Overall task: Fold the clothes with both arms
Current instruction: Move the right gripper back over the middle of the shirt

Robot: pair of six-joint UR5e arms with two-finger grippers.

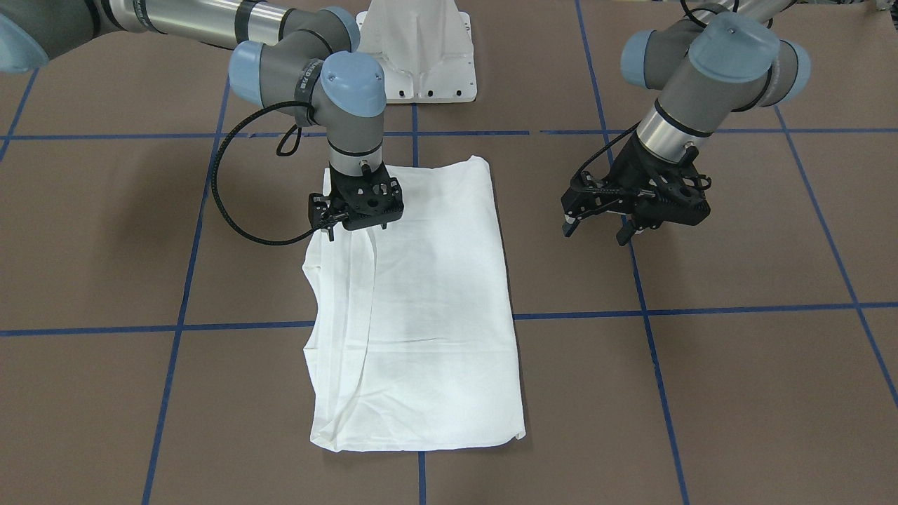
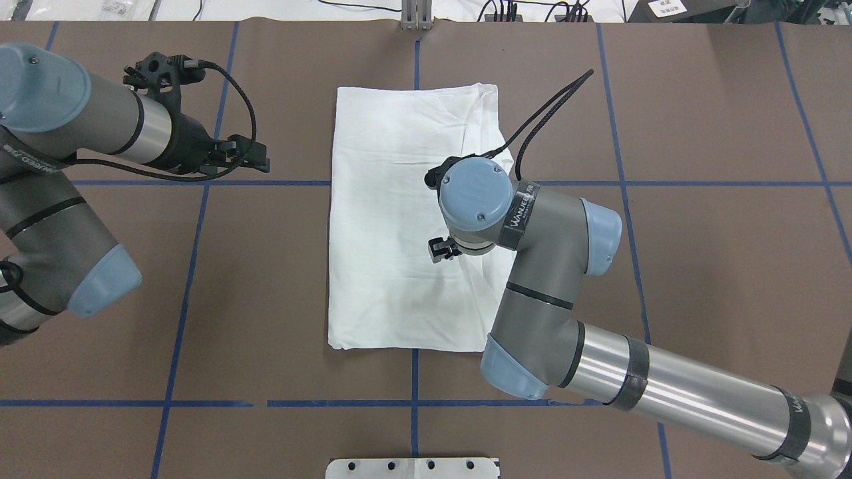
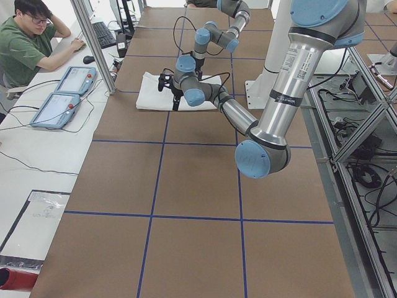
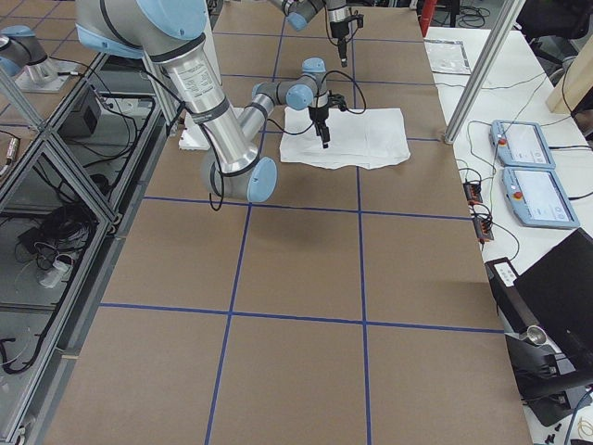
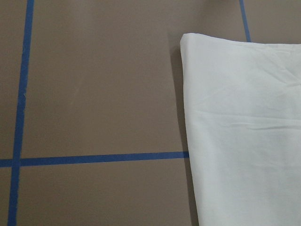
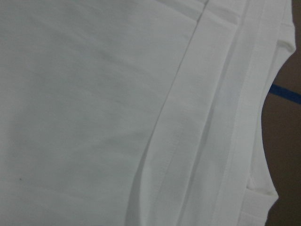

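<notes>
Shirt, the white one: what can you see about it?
The shirt is white, soft-looking cloth, folded into a long rectangle, lying flat on the brown table. Layered seams and folds run along its side nearest the right gripper, which hangs low over that edge; whether it touches is unclear. No print shows.

We see the shirt (image 1: 428, 308) folded into a long white rectangle, lying flat, hems layered along one side. Right arm (image 1: 337, 91) points down over it; left gripper (image 1: 596, 231) hangs beside, spread.
</notes>
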